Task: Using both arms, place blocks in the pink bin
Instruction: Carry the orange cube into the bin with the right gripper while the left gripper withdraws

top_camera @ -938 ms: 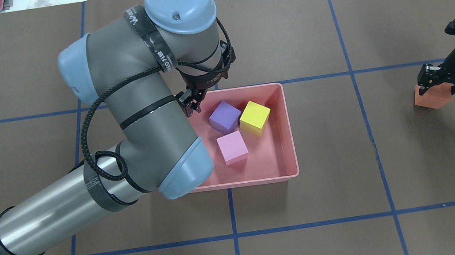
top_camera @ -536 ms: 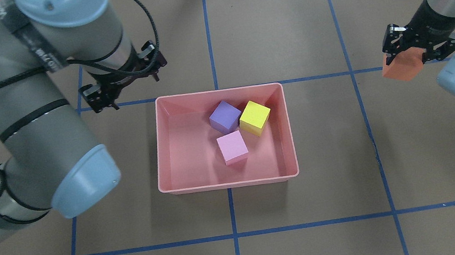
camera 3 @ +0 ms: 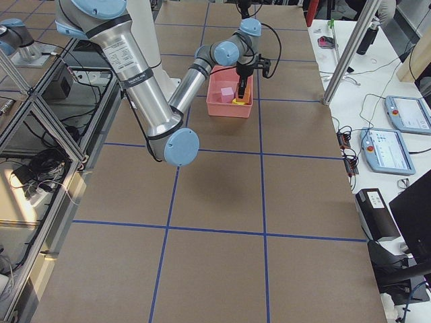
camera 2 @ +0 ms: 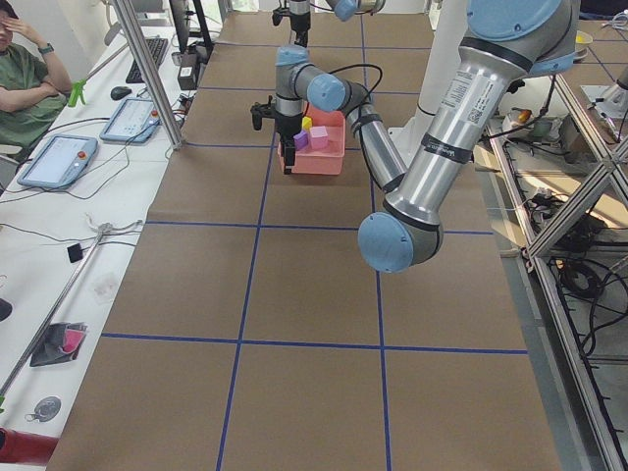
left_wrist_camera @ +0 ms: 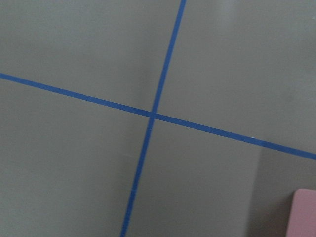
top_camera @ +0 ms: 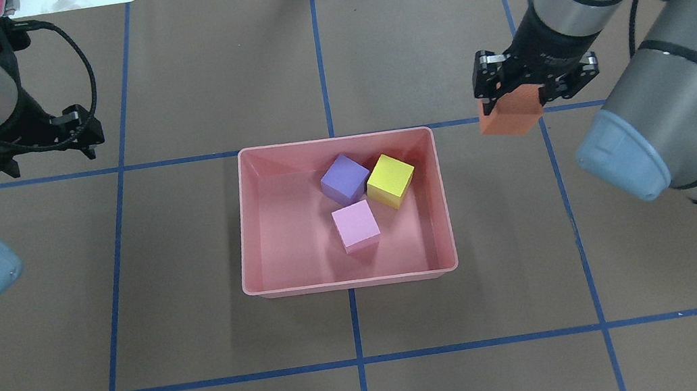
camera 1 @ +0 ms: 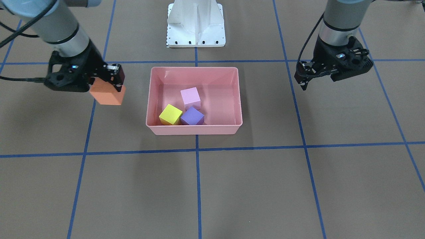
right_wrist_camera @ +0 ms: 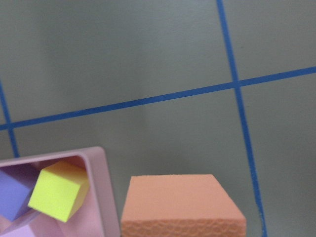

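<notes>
The pink bin (top_camera: 351, 284) (camera 1: 194, 130) sits mid-table and holds three blocks: purple (top_camera: 344, 178) (camera 1: 192, 116), yellow (top_camera: 390, 179) (camera 1: 170, 114) and light pink (top_camera: 356, 225) (camera 1: 190, 98). The orange block (top_camera: 510, 118) (camera 1: 107, 94) hangs above the table just outside the bin's far right corner. My right gripper (top_camera: 512, 106) (camera 1: 111, 87) is shut on it. The right wrist view shows the orange block (right_wrist_camera: 180, 207) beside the bin's rim (right_wrist_camera: 106, 192). My left gripper (top_camera: 26, 157) (camera 1: 303, 83) hovers far left of the bin, open and holding nothing.
Blue tape lines (top_camera: 361, 361) grid the brown table. The white base pedestal (camera 1: 196, 23) stands at the robot's edge. A person (camera 2: 25, 78) sits at a side bench with tablets (camera 2: 57, 160), and metal poles (camera 3: 343, 60) stand by the table's ends.
My left arm swung away from the bin to the far left. My right gripper lifted the orange block off the table and carried it left, close to the bin's right corner.
</notes>
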You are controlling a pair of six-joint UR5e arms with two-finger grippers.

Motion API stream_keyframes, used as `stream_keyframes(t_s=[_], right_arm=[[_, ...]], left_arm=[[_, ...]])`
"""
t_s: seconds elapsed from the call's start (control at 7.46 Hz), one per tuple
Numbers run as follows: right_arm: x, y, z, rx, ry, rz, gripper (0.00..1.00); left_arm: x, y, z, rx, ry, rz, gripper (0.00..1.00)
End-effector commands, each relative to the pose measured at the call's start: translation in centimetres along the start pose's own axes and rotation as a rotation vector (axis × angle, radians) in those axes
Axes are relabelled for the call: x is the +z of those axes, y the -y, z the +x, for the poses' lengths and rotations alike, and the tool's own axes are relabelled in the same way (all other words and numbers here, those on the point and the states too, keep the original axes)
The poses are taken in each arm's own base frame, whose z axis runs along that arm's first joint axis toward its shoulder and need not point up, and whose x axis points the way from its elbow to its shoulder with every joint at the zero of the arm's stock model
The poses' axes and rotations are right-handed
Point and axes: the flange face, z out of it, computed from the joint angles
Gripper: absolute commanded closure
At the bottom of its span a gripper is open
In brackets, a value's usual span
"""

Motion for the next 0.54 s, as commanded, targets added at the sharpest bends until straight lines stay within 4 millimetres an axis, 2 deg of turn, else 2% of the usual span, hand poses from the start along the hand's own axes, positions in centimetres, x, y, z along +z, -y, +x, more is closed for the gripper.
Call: stream_keyframes(t_s=[0.0,0.13,0.27,0.4], right_arm=[[3.8,-6.9,-7.1,-0.191,0.059,0.043,1.00],[5.6,-9.5,-9.5,-0.257,0.077,0.081,1.00],[6.6,-10.4,-11.5,-0.286,0.097,0.084,1.00],[7.2,-10.3,-14.2,-0.296,0.101,0.076,1.00]], left_arm=[[2.3,0.5,-2.7,0.019,0.006,0.004,0.00],[3.1,1.1,-3.3,0.012,0.008,0.005,0.00],[4.0,1.7,-3.3,0.010,0.009,0.007,0.00],[4.9,2.1,-3.4,0.006,0.012,0.003,0.00]])
